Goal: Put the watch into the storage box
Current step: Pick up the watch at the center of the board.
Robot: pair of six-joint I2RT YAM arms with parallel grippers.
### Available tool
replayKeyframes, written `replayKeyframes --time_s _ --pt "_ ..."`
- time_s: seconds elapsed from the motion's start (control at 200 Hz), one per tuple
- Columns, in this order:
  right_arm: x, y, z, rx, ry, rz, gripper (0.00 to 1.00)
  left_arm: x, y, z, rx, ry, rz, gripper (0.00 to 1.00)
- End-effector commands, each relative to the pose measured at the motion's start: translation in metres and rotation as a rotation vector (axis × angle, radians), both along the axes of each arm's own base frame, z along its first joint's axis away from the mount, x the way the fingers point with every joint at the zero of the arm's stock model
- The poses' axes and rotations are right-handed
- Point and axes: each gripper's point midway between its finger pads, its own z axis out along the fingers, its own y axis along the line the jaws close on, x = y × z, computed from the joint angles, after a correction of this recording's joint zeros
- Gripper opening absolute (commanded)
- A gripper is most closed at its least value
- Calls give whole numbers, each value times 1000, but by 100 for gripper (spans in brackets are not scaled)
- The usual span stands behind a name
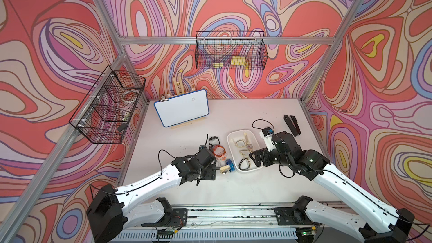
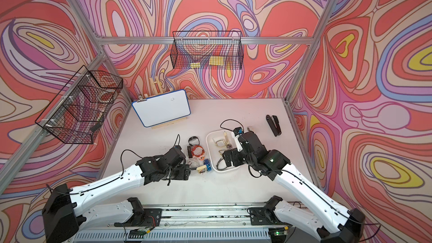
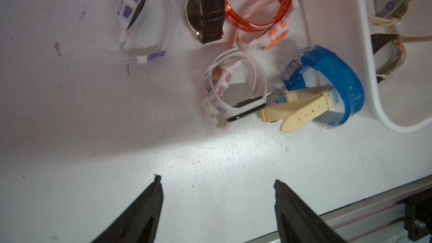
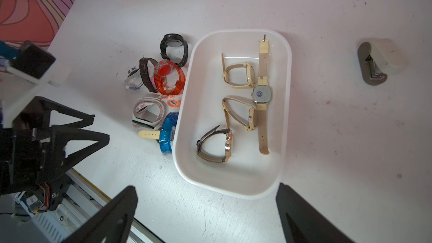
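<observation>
White plastic makes up the storage box [image 4: 245, 176], which sits a little right of the desk's [image 4: 339, 136] middle with its long sides running from the front edge toward the back edge. Four watches lie inside: a cream watch [image 4: 249, 75] toward the back end, a second cream watch [image 4: 252, 116] in the middle, a beige watch [image 4: 261, 94] stretched out flat beside them, and a grey-strapped watch [image 4: 228, 143] nearest the front end. Loose on the desk just beside the box's left wall are a black watch [image 4: 174, 43], a brown-strapped watch [image 4: 146, 73], an orange watch [image 4: 163, 70], a white watch [image 4: 142, 122] and a blue watch [image 4: 166, 134]. The right fingers [image 4: 301, 216] hang above the box's front end, spread wide and empty. The left fingers [image 3: 145, 209] hover over bare desk in front of the loose watches, apart, gripping nothing.
</observation>
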Motion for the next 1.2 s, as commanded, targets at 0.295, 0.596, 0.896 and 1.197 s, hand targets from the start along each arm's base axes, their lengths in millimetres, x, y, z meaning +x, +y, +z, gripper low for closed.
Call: replayKeyframes --time_s 0.295,0.596,0.896,1.197 --pt "-8 -1 -3 26 17 0 98 41 -15 -13 -25 21 12 61" --pt "-11 -3 -11 18 29 -4 98 52 -18 -30 -19 49 26 51" --pt "-11 -2 -14 21 32 -3 98 58 -17 -40 17 60 26 40" --pt "-11 -3 -16 18 32 -5 98 59 -18 -39 29 69 10 24"
